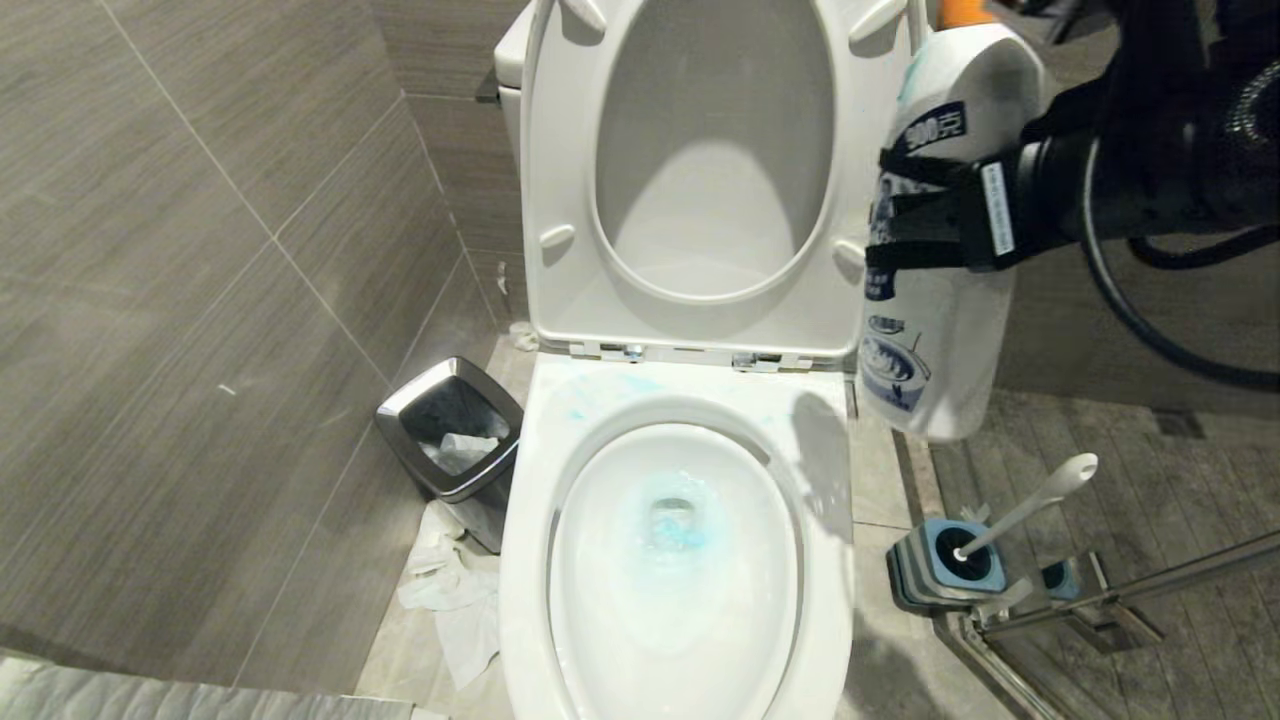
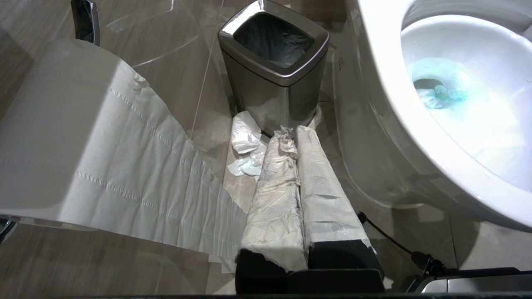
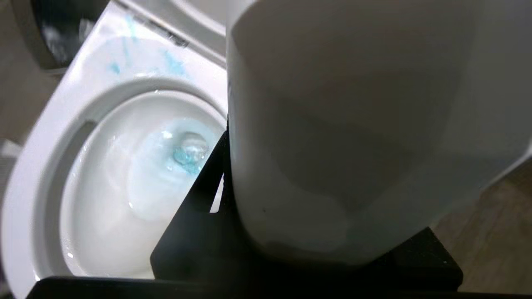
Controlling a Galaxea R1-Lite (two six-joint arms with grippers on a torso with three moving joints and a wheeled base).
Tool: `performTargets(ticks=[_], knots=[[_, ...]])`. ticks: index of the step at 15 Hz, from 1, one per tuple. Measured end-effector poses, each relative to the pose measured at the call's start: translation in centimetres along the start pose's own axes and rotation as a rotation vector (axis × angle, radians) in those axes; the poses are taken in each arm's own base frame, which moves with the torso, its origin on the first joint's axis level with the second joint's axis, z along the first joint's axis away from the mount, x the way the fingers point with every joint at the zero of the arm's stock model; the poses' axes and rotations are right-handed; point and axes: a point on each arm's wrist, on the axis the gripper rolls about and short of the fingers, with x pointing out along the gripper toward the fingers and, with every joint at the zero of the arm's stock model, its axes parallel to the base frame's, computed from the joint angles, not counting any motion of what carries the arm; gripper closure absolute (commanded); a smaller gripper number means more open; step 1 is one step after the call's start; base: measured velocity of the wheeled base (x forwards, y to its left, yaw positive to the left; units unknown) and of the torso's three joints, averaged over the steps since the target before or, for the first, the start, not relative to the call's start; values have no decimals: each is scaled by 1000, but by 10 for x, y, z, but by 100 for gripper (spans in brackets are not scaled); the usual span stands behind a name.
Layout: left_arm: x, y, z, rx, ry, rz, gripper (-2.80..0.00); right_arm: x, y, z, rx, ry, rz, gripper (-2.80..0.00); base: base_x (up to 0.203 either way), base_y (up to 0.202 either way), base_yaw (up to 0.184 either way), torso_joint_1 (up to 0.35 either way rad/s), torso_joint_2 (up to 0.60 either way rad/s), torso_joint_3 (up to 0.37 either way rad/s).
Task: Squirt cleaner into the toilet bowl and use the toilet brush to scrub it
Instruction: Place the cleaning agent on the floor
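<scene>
Grey-tiled bathroom: right gripper (image 1: pixel 925 225) clamps white plastic cleaner bottle (image 1: pixel 935 330) beside glossy white toilet bowl (image 1: pixel 830 560); loose grip risks dropping it.

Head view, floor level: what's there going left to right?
Trash bin → toilet bowl → toilet brush standing in its blue holder.

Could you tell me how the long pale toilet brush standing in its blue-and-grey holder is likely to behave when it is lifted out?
The slim pale-handled toilet brush looks rigid and probably light. It leans in the squat blue-and-grey square holder, so lifting along that slant seems wise; the holder might tip or drag. The smooth handle may slip.
</scene>
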Motion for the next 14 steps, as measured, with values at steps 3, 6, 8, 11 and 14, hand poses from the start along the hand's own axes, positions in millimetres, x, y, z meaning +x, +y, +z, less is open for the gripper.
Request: performTargets(ticks=[3, 6, 8, 11, 14], knots=[[0, 0, 0, 0, 1, 0, 0, -13, -32, -19, 88, 40, -38, 0, 0, 0, 0, 0, 0, 0], [0, 0, 0, 1, 0, 0, 0, -27, -57, -47, 129, 96, -115, 0, 0, 0, 0, 0, 0, 0], [0, 0, 0, 2, 0, 0, 0, -33, -72, -58, 160, 81, -185, 0, 0, 0, 0, 0, 0, 0], [0, 0, 0, -2, -1, 0, 0, -31, -95, -67, 156, 19, -247, 0, 0, 0, 0, 0, 0, 0], [0, 0, 0, -5, 0, 1, 0, -13, -118, -80, 108, -59, -262, 0, 0, 0, 0, 0, 0, 0]])
